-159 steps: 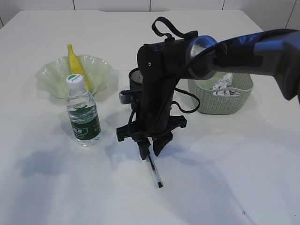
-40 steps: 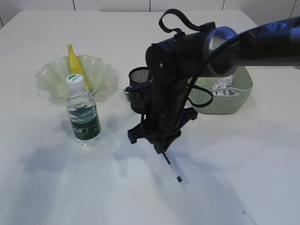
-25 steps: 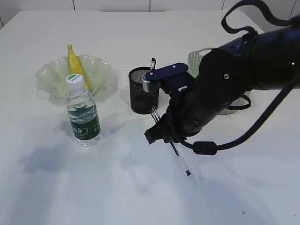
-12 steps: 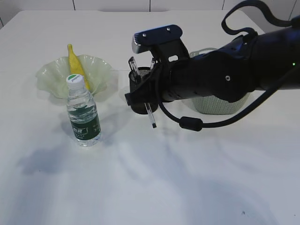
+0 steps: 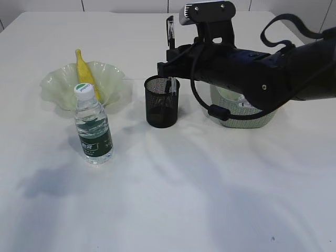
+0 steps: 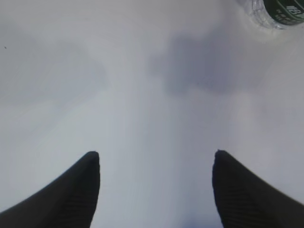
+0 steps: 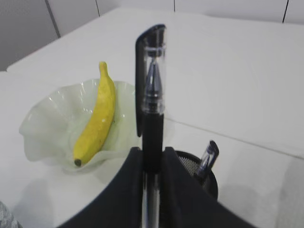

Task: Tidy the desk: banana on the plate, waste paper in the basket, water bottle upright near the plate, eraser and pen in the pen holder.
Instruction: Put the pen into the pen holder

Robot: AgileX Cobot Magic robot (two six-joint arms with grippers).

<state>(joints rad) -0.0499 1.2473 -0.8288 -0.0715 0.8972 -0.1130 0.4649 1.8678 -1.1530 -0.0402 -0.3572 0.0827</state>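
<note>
My right gripper is shut on a black-capped pen, held upright, cap up. In the exterior view this pen stands over the black mesh pen holder, its lower end at the holder's mouth. A second pen leans inside the pen holder. The banana lies on the green ruffled plate. The water bottle stands upright in front of the plate. Waste paper lies in the basket. My left gripper is open over bare desk. The eraser is hidden.
The right arm reaches in from the right above the basket. In the left wrist view the bottle's base shows at the top right corner. The left arm itself is out of the exterior view.
The right arm lifted the pen off the desk, turned it from slanting to upright and carried it back to above the pen holder. The left gripper has not moved.
</note>
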